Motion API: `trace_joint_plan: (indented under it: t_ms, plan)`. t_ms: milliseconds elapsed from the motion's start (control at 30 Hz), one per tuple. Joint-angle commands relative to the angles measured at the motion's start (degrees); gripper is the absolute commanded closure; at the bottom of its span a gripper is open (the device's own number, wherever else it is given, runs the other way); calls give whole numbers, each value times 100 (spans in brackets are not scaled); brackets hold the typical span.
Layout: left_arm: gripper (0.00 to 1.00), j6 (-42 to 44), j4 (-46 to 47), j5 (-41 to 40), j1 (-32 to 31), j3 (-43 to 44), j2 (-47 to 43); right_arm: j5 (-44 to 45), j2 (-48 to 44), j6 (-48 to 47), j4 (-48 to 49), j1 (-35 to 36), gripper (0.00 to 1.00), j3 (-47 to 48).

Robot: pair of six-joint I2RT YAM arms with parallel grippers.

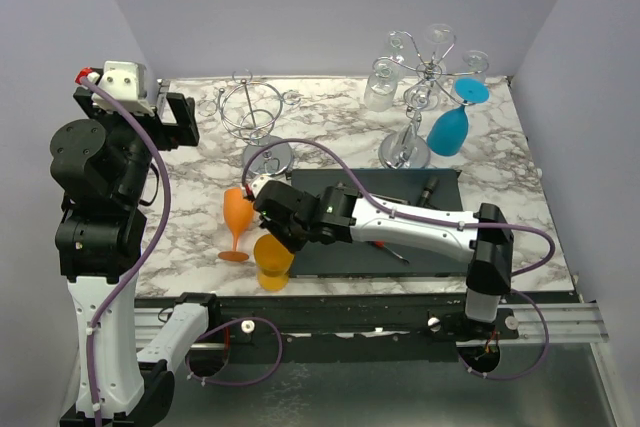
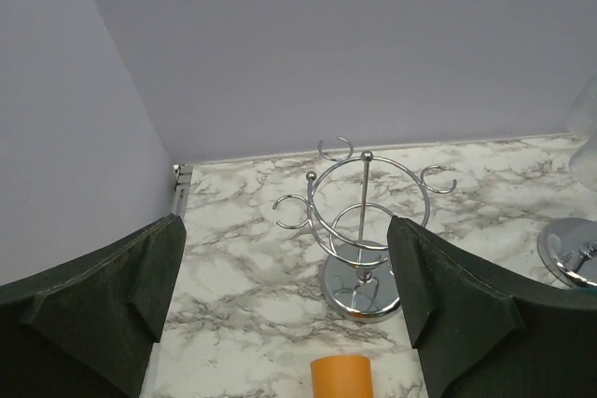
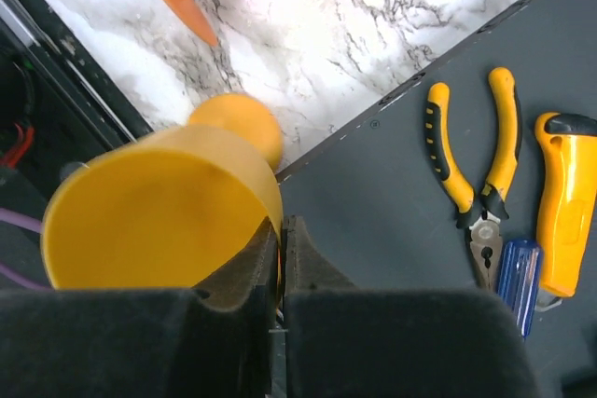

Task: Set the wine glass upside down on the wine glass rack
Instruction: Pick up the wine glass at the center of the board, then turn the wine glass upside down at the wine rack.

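A yellow wine glass [image 1: 272, 262] sits near the table's front edge, at the left end of the dark mat [image 1: 400, 192]. My right gripper [image 3: 282, 230] is shut on the yellow glass [image 3: 159, 221], pinching its rim with one finger inside the bowl and one outside. An orange wine glass [image 1: 238, 217] stands upright just left of it. The empty chrome wine glass rack [image 1: 252, 112] stands at the back left. My left gripper [image 1: 185, 119] hangs open above the table's left side, looking at that rack [image 2: 359, 221] and the orange glass [image 2: 340, 375].
A second chrome rack [image 1: 420, 97] at the back right carries clear glasses and a hanging blue glass [image 1: 450, 127]. Yellow-handled pliers [image 3: 471, 165], a blue screwdriver [image 3: 513, 272] and a yellow tool [image 3: 569, 202] lie on the mat [image 3: 392, 193].
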Motion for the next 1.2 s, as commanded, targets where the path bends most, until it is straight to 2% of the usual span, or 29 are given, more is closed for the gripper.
trace_joint_plan:
  t_ms: [0, 233, 333, 433, 600, 733, 967, 1167]
  plan:
    - [2, -191, -189, 456, 27, 86, -47, 451, -568, -32, -1, -57, 98, 250]
    - [3, -438, -320, 799, 27, 80, -19, 1017, -1077, -183, -519, -67, 99, 1009]
    - [3, -545, -433, 959, 24, 188, 25, 1479, -1394, -311, -420, -70, 99, 1397]
    - [5, -674, -625, 1335, 26, 305, 85, 2009, -1958, -527, 495, -73, 99, 1206]
    - [5, -889, -976, 2030, 24, 308, 179, 2590, -3144, -1107, 2950, -74, 99, -203]
    - [5, -974, -1038, 2492, 26, 193, 241, 2635, -3627, -1405, 4210, -71, 99, -903]
    - [6, -1258, -1021, 3311, 26, 228, 533, 2441, -3599, -1358, 4623, -68, 99, -1046]
    - [7, -1130, -911, 3526, 19, 210, 599, 2258, -3674, -1215, 4833, -70, 99, -1254]
